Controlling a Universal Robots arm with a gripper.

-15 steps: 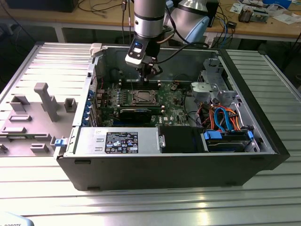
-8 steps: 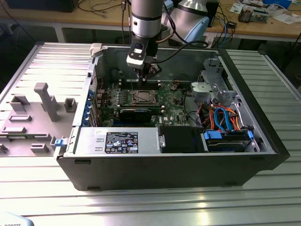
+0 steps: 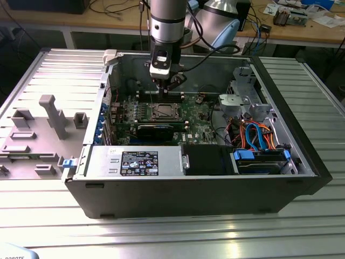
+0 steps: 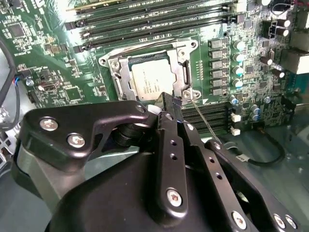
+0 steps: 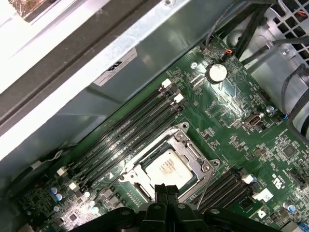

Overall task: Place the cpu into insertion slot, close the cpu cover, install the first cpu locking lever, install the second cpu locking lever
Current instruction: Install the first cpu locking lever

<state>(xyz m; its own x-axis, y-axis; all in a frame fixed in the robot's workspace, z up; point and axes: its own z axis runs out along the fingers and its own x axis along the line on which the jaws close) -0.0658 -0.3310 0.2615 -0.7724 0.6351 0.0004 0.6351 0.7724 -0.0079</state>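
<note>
Start at the end effector [image 4: 172, 102] in the second wrist view: fingers pressed together, pinching nothing visible, tip close over the green board [image 4: 58, 63] and just beside one corner of the socket [image 3: 155, 113]. Look next to the tip for the thin wire lever [image 4: 205, 123], slanting away from that corner and seemingly not yet hooked down; cannot tell whether touching the tip or only near. Judging from this, busy with the lever stage. Just beyond the tip, find the chip [image 4: 152, 82] lying flat inside the socket, grey face up, and the shiny cover [image 4: 119, 77] framing it, apparently down flat. To do this step well: press on the lever with the side of the closed tip, never on the cover or the chip; keep the push slow and steady, following the arc of the wire; guide it sideways under its catch before letting go; avoid slipping off onto the small parts of the board. Farther on, mind the long black memory slots [image 4: 159, 19] beyond the socket, then the grey wall of the computer case [image 5: 72, 121]. Farthest, in the exterior view, note the ribbed metal surface [image 3: 59, 65] carrying the case
</note>
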